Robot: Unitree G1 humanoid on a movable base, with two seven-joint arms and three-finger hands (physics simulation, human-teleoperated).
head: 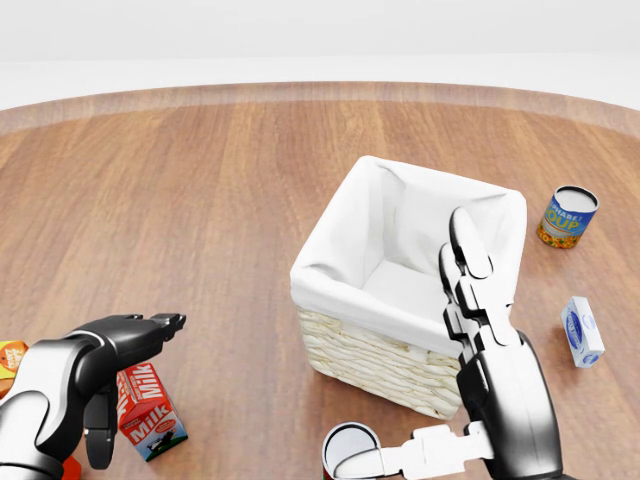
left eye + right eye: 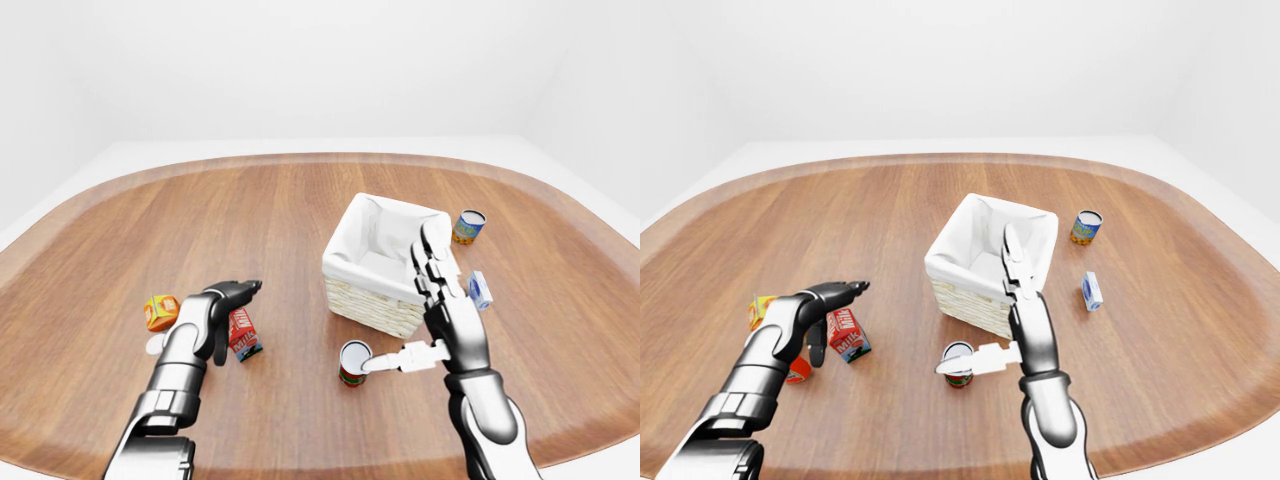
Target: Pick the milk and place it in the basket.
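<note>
Left-eye view. Milk carton (image 2: 243,335): red, set on the bench (image 2: 120,230) at lower left of centre, tilted. Left hand (image 2: 222,300): held over and just left of the carton, fingers spread and released, nothing grasped; the pose is judged a pre-grasp approach. Basket (image 2: 375,300): white-lined wicker, at centre right, well apart from the carton, open top left clear to receive it. Right hand (image 2: 445,320): raised flat at the lower right beside the basket, fingers extended, empty; apparently parked out of the way. Red can (image 2: 354,361): standing below the basket, near the right thumb. Orange box (image 2: 160,311): at far left, beside the left forearm.

Head view. Carton seen at lower left corner, "Milk" label facing up and right, partly covered by the left hand's dark fingers (image 1: 150,325), which are extended above its top and not closed on it. Soup can (image 1: 567,216) at upper right and small blue-white box (image 1: 582,331) at right edge, both clear of the basket.

Right-eye view. The same arrangement is shown; whether the left thumb touches the carton cannot be told.
</note>
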